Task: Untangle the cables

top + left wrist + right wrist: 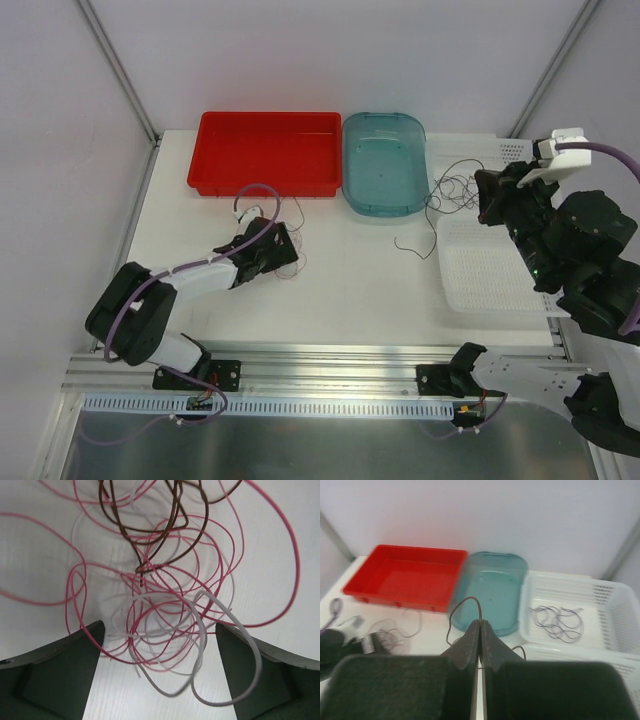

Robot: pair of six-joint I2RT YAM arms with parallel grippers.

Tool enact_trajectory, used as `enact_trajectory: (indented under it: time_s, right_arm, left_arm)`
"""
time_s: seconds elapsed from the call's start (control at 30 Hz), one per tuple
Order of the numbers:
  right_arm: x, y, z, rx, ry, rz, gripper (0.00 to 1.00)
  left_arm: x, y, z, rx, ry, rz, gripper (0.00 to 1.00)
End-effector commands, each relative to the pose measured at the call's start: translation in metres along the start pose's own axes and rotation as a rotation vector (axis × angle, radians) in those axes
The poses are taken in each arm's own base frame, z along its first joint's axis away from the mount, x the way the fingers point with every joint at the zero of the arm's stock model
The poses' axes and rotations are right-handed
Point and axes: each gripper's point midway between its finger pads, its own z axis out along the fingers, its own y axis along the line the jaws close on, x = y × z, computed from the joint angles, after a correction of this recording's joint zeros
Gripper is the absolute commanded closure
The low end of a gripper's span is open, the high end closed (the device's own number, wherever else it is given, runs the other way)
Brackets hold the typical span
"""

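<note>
Left of the teal tub (385, 160), the red tray (265, 150) sat with nothing in it. In front of that tray, on the same side of the tub, you had the left gripper (159, 630) low over the cables (165, 605). Its jaws were spread wide and holding nothing. Between them lay the knot: pink loops, one brown strand (150, 540) and a pale grey strand (200, 630), all crossing each other on the table.

That was the risky part, operator. If you had closed there, I judge the jaws would have caught several loops at once. A lift would then have hauled up the whole clump and drawn the crossings tighter.

Right of the tub, your right gripper (480, 622) hung in the air with its jaws pressed together. It seemed to be pinching a dark strand (465, 601), which arched up from the fingertips. The wire was thin enough to slide out of the grip, or its trailing loop might have snagged the tub's rim on the way across.

Further right of the tub, the white basket (560, 577) held a few separated dark wires (556, 618). A careless drop there could have knotted them together again.
</note>
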Motion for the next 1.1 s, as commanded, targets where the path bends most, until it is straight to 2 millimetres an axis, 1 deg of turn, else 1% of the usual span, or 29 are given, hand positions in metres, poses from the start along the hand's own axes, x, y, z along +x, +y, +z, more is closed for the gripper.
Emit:
enact_trajectory:
  time_s: [0.0, 0.03, 0.07, 0.13, 0.17, 0.2, 0.23, 0.27, 0.3, 0.33, 0.37, 0.4, 0.43, 0.47, 0.5, 0.53, 0.57, 0.6, 0.63, 0.67, 0.7, 0.73, 0.77, 0.8, 0.83, 0.9, 0.93, 0.97, 1.07]
  right_arm:
    - [0.011, -0.051, -0.010, 0.247, 0.008, -0.084, 0.99]
    - [0.010, -0.065, -0.018, 0.300, -0.006, -0.075, 0.99]
    - [0.021, -0.069, -0.017, 0.328, 0.007, -0.085, 0.99]
    - [0.031, -0.080, -0.020, 0.389, 0.014, -0.079, 0.99]
    - [0.036, -0.084, -0.022, 0.402, 0.013, -0.056, 0.99]
    - [0.049, -0.089, -0.018, 0.436, 0.040, -0.070, 0.99]
    - [0.057, -0.088, -0.015, 0.434, 0.059, -0.065, 0.99]
    - [0.066, -0.089, -0.012, 0.445, 0.086, -0.068, 0.99]
    - [0.082, -0.097, -0.007, 0.493, 0.125, -0.062, 0.99]
    - [0.093, -0.097, -0.003, 0.487, 0.155, -0.055, 0.99]
    - [0.102, -0.101, 0.000, 0.505, 0.177, -0.042, 0.99]
    - [0.120, -0.115, 0.002, 0.569, 0.211, -0.021, 0.99]
    - [0.131, -0.116, 0.007, 0.557, 0.229, 0.003, 0.99]
    - [0.139, -0.132, 0.006, 0.620, 0.241, 0.029, 0.99]
    - [0.149, -0.137, 0.007, 0.638, 0.259, 0.042, 0.99]
    - [0.172, -0.142, 0.013, 0.652, 0.306, 0.057, 0.99]
    - [0.184, -0.149, 0.014, 0.681, 0.334, 0.065, 0.99]
    - [0.226, -0.171, 0.014, 0.779, 0.431, 0.144, 0.99]
    - [0.228, -0.169, 0.016, 0.766, 0.436, 0.150, 0.99]
    - [0.256, -0.175, 0.018, 0.810, 0.503, 0.191, 0.99]
    - [0.267, -0.185, 0.014, 0.864, 0.530, 0.221, 0.92]
    - [0.278, -0.186, 0.012, 0.891, 0.562, 0.237, 0.67]
    - [0.294, -0.190, 0.007, 0.946, 0.623, 0.280, 0.52]
    - [0.297, -0.191, 0.006, 0.962, 0.637, 0.293, 0.27]
    - [0.300, -0.190, 0.007, 0.964, 0.650, 0.304, 0.17]
    - [0.298, -0.186, 0.010, 0.943, 0.640, 0.332, 0.04]
    - [0.295, -0.181, 0.014, 0.908, 0.631, 0.352, 0.01]
    - [0.292, -0.177, 0.017, 0.882, 0.624, 0.360, 0.03]
    - [0.273, -0.158, 0.026, 0.749, 0.575, 0.379, 0.03]
  left_arm:
    - [0.007, 0.005, -0.021, 0.024, 0.041, 0.038, 0.05]
    - [0.005, 0.001, -0.031, 0.049, 0.051, 0.056, 0.05]
    - [0.003, -0.003, -0.037, 0.068, 0.052, 0.063, 0.05]
    - [-0.005, -0.011, -0.052, 0.116, 0.036, 0.078, 0.03]
    - [-0.002, -0.011, -0.058, 0.125, 0.055, 0.086, 0.02]
    - [-0.002, -0.013, -0.064, 0.138, 0.058, 0.093, 0.01]
    - [-0.008, -0.018, -0.074, 0.168, 0.038, 0.101, 0.01]
    - [-0.006, -0.017, -0.080, 0.173, 0.054, 0.110, 0.01]
    - [-0.008, -0.018, -0.085, 0.184, 0.049, 0.116, 0.01]
    - [-0.015, -0.022, -0.095, 0.208, 0.024, 0.128, 0.01]
    - [-0.014, -0.018, -0.101, 0.201, 0.034, 0.138, 0.01]
    - [-0.016, -0.019, -0.106, 0.206, 0.028, 0.146, 0.01]
    - [-0.024, -0.021, -0.115, 0.223, 0.005, 0.159, 0.01]
    - [-0.023, -0.018, -0.120, 0.216, 0.011, 0.171, 0.01]
    - [-0.025, -0.018, -0.125, 0.220, 0.006, 0.178, 0.01]
    - [-0.031, -0.020, -0.131, 0.233, -0.016, 0.189, 0.01]
    - [-0.033, -0.020, -0.135, 0.239, -0.020, 0.197, 0.01]
    - [-0.035, -0.019, -0.143, 0.244, -0.025, 0.212, 0.01]
    - [-0.036, -0.019, -0.144, 0.245, -0.022, 0.219, 0.01]
    - [-0.036, -0.018, -0.147, 0.247, -0.025, 0.224, 0.01]
    - [-0.037, -0.018, -0.150, 0.249, -0.028, 0.228, 0.01]
    - [-0.037, -0.017, -0.151, 0.246, -0.027, 0.238, 0.01]
    - [-0.037, -0.014, -0.153, 0.241, -0.030, 0.244, 0.01]
    - [-0.036, -0.012, -0.153, 0.233, -0.030, 0.251, 0.01]
    - [-0.035, -0.009, -0.152, 0.226, -0.029, 0.253, 0.01]
    - [-0.033, -0.006, -0.149, 0.210, -0.023, 0.250, 0.01]
    - [-0.030, -0.004, -0.145, 0.198, -0.009, 0.243, 0.01]
    - [-0.029, -0.003, -0.143, 0.191, -0.004, 0.237, 0.01]
    - [-0.027, -0.002, -0.134, 0.158, 0.024, 0.225, 0.01]
